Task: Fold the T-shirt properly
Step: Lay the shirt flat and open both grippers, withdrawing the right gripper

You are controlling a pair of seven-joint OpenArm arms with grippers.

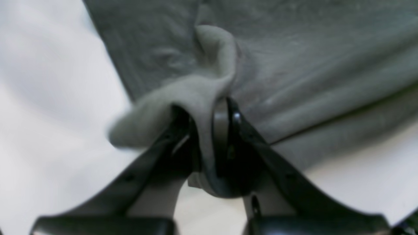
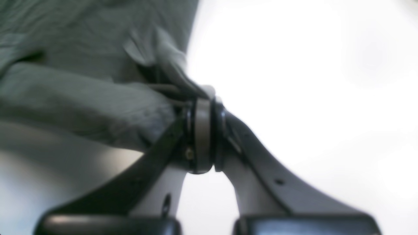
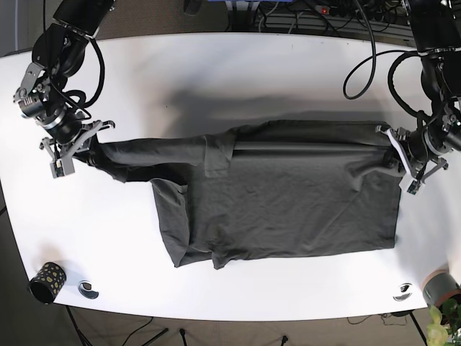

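Observation:
A dark grey T-shirt (image 3: 288, 202) lies spread across the white table, its upper edge pulled taut between the two arms. My left gripper (image 3: 395, 148) is at the shirt's right upper corner, shut on a fold of the cloth (image 1: 209, 98), which is pinched between its fingers. My right gripper (image 3: 85, 148) is at the far left, shut on the stretched sleeve end (image 2: 169, 78). The T-shirt's lower part rests flat, with its left side doubled over.
The white table (image 3: 230, 79) extends beyond the shirt on all sides. A small dark patterned cup (image 3: 47, 282) stands at the front left corner, with a round marker (image 3: 88, 290) beside it. Another round marker (image 3: 402, 292) and a grey pot (image 3: 441, 288) are at the front right.

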